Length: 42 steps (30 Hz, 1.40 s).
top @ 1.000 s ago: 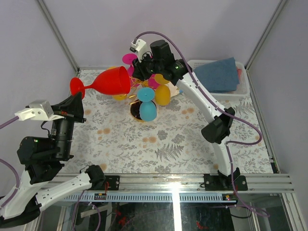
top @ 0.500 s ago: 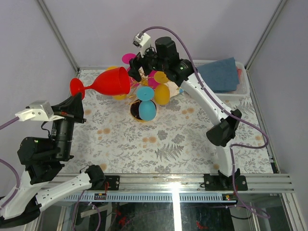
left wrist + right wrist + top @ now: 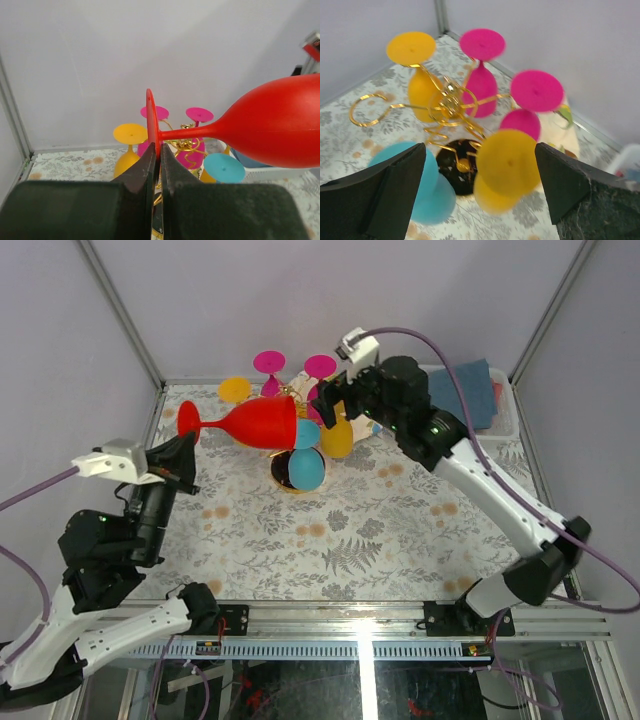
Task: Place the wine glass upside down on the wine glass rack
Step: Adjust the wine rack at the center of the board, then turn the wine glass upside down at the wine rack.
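The red wine glass (image 3: 262, 423) lies on its side in the air, bowl toward the wine glass rack (image 3: 283, 446). My left gripper (image 3: 186, 443) is shut on the rim of its round foot (image 3: 149, 119), and its bowl (image 3: 280, 125) reaches right over the rack. The rack's gold post (image 3: 449, 100) rises from a black base (image 3: 456, 167), with one bare loop arm (image 3: 362, 107) at the left. My right gripper (image 3: 480, 150) is open above the rack, nothing between its fingers (image 3: 395, 180).
Yellow (image 3: 422, 87), pink (image 3: 481, 82) and blue (image 3: 415, 192) glasses hang upside down on the rack. A white bin holding a blue cloth (image 3: 455, 395) stands at the back right. Frame posts and grey walls close the back corners.
My left arm has carried the red glass right, toward the rack. My right gripper has opened wide and drawn back to the right, still over the hanging glasses.
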{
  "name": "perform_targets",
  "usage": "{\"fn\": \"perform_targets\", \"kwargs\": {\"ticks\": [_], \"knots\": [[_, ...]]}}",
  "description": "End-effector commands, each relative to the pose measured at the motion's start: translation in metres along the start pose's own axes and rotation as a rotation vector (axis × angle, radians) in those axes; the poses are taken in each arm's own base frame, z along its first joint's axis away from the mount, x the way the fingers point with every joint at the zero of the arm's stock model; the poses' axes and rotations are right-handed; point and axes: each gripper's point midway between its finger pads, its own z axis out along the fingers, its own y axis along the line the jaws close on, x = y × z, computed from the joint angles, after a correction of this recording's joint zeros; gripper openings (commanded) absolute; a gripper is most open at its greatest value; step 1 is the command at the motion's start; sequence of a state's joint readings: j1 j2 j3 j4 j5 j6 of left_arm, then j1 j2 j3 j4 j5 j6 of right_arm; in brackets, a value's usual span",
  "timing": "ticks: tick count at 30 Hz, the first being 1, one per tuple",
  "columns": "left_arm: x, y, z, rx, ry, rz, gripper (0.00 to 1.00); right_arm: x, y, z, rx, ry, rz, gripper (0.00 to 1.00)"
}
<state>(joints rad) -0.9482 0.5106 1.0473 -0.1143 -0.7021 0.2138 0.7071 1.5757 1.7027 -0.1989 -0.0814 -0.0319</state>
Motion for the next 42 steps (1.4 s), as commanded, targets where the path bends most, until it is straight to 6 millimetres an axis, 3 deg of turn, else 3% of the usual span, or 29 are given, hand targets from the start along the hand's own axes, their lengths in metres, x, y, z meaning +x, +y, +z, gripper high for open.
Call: {"fn": "perform_targets", "kwargs": {"ticks": [1, 5, 7, 10, 15, 23, 26, 30, 42], "knots": [[0.0, -0.026, 0.005, 0.138, 0.004, 0.068, 0.0, -0.038, -0.039, -0.063, 0.25, -0.191, 0.009, 0.97], [0.016, -0.059, 0.009, 0.287, 0.059, 0.141, 0.0, -0.023, -0.046, -0.11, 0.313, -0.253, -0.031, 0.95], [0.025, -0.076, 0.011, 0.369, 0.086, 0.171, 0.0, -0.024, -0.044, -0.138, 0.314, -0.314, -0.079, 0.89], [0.042, -0.1, 0.011, 0.486, 0.137, 0.223, 0.0, -0.013, -0.032, -0.162, 0.264, -0.337, -0.132, 0.87], [0.07, -0.13, 0.007, 0.648, 0.244, 0.302, 0.0, 0.006, 0.003, -0.182, 0.06, -0.27, -0.241, 0.88], [0.112, -0.149, -0.013, 0.86, 0.375, 0.439, 0.0, 0.023, 0.061, -0.178, -0.267, -0.347, -0.37, 0.8], [0.119, -0.155, -0.025, 0.945, 0.396, 0.466, 0.0, 0.033, 0.088, -0.174, -0.426, -0.388, -0.422, 0.76], [0.124, -0.161, -0.031, 1.005, 0.406, 0.472, 0.0, 0.043, 0.109, -0.168, -0.564, -0.425, -0.469, 0.73], [0.139, -0.17, -0.046, 1.114, 0.459, 0.489, 0.0, 0.044, 0.13, -0.146, -0.715, -0.43, -0.491, 0.63]]}}
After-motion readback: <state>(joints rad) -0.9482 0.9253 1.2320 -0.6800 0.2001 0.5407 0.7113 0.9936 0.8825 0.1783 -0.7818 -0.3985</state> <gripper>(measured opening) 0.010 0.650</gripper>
